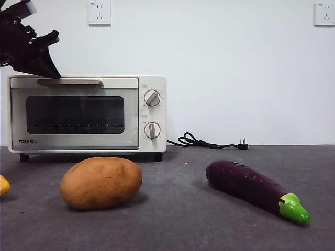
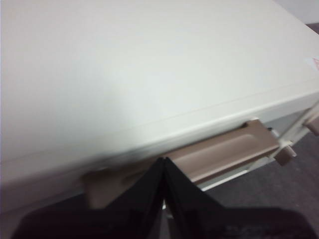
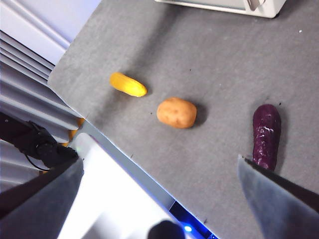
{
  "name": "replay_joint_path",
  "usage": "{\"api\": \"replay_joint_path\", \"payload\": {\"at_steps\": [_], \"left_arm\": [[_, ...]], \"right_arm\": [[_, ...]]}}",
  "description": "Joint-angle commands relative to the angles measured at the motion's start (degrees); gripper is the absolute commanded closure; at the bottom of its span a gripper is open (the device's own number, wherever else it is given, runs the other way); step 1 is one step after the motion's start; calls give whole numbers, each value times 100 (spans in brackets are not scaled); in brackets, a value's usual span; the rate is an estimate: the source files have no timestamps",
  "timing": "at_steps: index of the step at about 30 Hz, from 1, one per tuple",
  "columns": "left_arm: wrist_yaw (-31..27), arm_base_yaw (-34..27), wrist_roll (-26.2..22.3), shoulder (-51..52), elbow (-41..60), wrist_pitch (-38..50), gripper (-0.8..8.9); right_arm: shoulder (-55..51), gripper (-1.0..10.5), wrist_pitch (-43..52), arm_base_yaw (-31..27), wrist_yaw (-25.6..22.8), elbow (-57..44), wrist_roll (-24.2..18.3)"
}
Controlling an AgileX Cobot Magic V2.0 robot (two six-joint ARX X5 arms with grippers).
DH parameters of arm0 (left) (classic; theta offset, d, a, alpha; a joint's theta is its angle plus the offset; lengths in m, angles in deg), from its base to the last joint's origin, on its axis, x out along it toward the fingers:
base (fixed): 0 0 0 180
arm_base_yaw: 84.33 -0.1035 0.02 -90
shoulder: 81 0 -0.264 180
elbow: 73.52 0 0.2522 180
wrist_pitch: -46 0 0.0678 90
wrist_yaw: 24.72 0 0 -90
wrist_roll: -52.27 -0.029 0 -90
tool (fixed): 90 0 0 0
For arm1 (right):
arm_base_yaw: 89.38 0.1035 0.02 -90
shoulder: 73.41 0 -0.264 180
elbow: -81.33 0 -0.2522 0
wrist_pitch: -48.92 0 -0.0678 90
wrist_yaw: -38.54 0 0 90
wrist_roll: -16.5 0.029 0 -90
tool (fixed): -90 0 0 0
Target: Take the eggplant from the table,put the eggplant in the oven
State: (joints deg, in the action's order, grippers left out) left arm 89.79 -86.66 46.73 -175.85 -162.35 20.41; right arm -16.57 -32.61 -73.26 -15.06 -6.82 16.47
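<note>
Plain white wall point(image 1: 235, 78) — two sockets point(image 1: 99, 13) high up.
</note>
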Motion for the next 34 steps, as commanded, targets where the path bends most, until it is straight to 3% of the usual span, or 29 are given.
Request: {"api": "replay_joint_path", "payload": {"at_steps": [1,14,23,34], "left_arm": [[-48,120,-155,-181,138,-404,819],[-24,581,-219,-181,138,-1141,819],[463,846,-214,-50,138,-1606,819],[767,929,-39,1045,138,-1757,819]], "right_arm": [[2,379,28,11,-2,9,-63],[2,379,140,9,-4,9,-66],[2,379,328,9,-111,9,-63],[7,379,407,9,-153,9,-66]]}}
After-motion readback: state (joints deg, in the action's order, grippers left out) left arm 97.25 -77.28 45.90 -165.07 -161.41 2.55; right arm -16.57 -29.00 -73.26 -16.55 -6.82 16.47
